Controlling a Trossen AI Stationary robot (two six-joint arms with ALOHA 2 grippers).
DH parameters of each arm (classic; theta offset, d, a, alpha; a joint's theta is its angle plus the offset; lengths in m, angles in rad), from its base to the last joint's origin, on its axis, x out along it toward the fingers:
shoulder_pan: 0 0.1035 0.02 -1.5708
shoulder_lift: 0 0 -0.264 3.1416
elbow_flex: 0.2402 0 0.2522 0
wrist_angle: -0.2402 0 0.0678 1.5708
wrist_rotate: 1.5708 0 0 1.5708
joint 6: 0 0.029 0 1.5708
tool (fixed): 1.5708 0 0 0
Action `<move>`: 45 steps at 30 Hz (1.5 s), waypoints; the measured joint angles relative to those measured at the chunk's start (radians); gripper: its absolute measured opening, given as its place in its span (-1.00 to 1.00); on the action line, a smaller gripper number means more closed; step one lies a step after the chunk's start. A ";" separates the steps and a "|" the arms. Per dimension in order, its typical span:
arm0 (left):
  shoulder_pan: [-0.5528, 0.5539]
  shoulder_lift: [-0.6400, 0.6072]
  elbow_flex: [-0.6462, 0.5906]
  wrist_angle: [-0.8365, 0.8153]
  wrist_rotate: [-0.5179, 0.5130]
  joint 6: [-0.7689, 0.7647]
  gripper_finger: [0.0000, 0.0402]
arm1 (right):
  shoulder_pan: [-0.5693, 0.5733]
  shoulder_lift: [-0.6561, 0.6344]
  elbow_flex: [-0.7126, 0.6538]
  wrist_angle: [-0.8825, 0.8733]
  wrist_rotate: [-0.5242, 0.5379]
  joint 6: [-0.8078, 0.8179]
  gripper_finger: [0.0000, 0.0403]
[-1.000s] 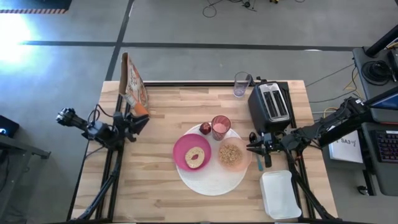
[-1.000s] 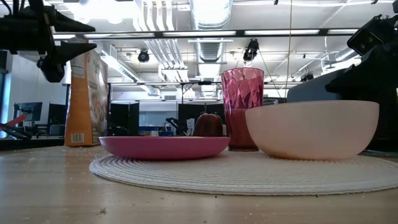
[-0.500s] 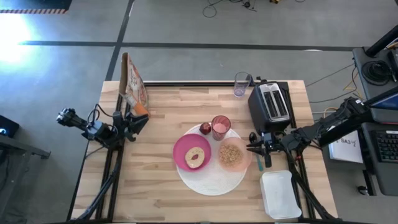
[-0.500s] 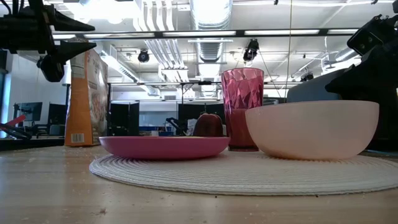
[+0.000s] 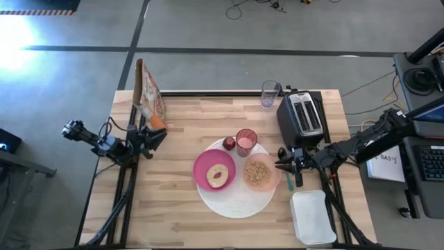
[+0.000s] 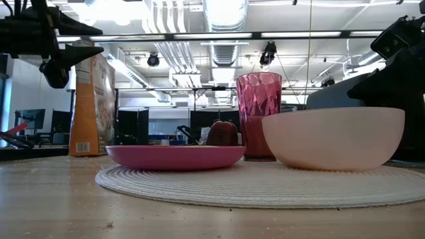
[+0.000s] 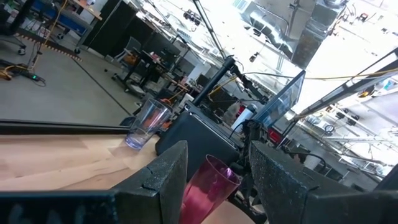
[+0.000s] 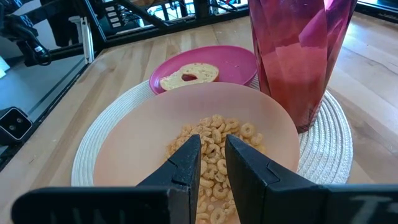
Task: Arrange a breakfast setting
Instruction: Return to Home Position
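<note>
**Setting looks complete; arms not yet parked**

As I read it, the laying-out is done. The mat (image 5: 236, 203) sits mid-table and carries everything. The plate (image 5: 200, 169) is on its left half with the bagel (image 5: 218, 175) on it. The bowl (image 5: 259, 172) is on its right half, just beside the plate, with cereal (image 8: 214, 140) in it. The tumbler (image 5: 246, 142) stands at the mat's far edge, and the fruit (image 5: 229, 144) is just beside it on the left. A thin blue sliver shows beside the bowl under the right arm, but I cannot tell what it is. The toaster (image 5: 303, 118) and tray (image 5: 311, 217) lie off the mat on the right.

What I judge is left is only pulling the arms back to rest.

The right gripper (image 5: 281, 165) hangs just beside the bowl's right rim, over the edge of the mat and aimed across the bowl. In its wrist view the fingers (image 8: 186, 163) are a narrow gap apart with cereal showing between them, and they pinch nothing.

The left gripper (image 5: 157, 136) waits at the table's left side near the cereal box (image 5: 148, 94), well apart from the mat. Its fingers (image 7: 166, 180) are spread and empty, and the tumbler shows far off through the gap.
</note>
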 joint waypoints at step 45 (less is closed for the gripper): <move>0.000 0.076 0.000 0.000 0.000 0.000 -0.21 | 0.000 0.000 0.000 0.000 0.000 0.000 -0.69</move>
